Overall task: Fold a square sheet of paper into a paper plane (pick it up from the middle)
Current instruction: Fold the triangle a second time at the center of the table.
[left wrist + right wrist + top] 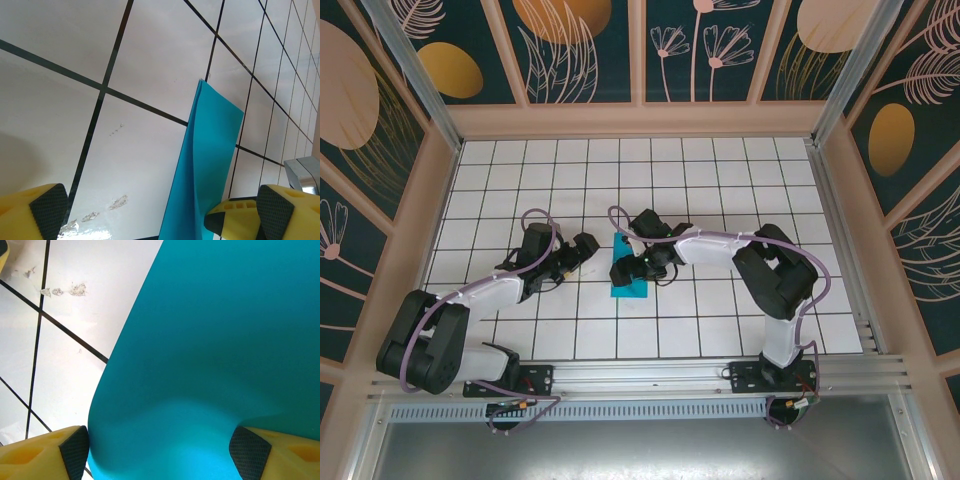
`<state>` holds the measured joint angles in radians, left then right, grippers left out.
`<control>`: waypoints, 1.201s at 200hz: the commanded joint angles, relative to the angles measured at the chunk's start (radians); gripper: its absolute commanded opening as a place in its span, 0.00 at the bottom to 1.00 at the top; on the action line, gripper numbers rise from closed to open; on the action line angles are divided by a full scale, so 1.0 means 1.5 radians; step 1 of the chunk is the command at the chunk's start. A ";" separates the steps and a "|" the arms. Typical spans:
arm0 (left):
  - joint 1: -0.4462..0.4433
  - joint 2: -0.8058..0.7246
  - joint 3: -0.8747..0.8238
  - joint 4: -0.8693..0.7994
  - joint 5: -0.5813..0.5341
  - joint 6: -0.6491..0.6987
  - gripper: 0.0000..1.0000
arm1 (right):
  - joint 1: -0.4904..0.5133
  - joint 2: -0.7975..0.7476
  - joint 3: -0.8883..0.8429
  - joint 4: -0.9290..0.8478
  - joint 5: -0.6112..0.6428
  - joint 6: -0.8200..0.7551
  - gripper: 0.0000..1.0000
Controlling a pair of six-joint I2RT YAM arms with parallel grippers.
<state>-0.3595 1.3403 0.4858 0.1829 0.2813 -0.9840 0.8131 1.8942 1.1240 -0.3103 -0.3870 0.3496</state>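
Note:
The square sheet of paper [630, 284] is teal and folded into a narrow strip on the white tiled floor at mid-table. In the left wrist view the folded paper [210, 150] rises from the floor with a crease down its length. My right gripper [626, 264] sits over the paper's near half. In the right wrist view the paper [210, 340] bulges up between the widely spread jaws of this gripper [160, 452], open. My left gripper [582, 244] hangs just left of the paper, its jaws [161, 212] wide open, nothing between them but floor and the paper's near edge.
White tiles with black grid lines [720, 180] cover the table. A metal rail [680, 375] runs along the near edge by the arm bases. Patterned walls [640, 50] close in the back and sides. Small scuff marks [90, 216] dot the floor left of the paper.

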 commanded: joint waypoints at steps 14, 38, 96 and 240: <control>0.004 0.007 -0.007 0.017 0.012 0.015 0.99 | -0.029 0.094 -0.044 -0.066 0.166 -0.013 0.77; 0.003 0.007 -0.013 0.035 0.032 0.013 0.97 | -0.035 0.091 -0.051 -0.054 0.156 -0.008 0.74; -0.024 0.015 -0.038 0.154 0.123 -0.021 0.57 | -0.063 0.073 -0.082 -0.014 0.088 -0.025 0.69; -0.124 0.201 0.005 0.224 0.139 -0.061 0.00 | -0.099 0.030 -0.090 0.030 -0.026 -0.028 0.63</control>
<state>-0.5354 1.5997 0.4736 0.4667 0.4576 -1.0565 0.7254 1.8725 1.0477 -0.2096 -0.5453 0.3450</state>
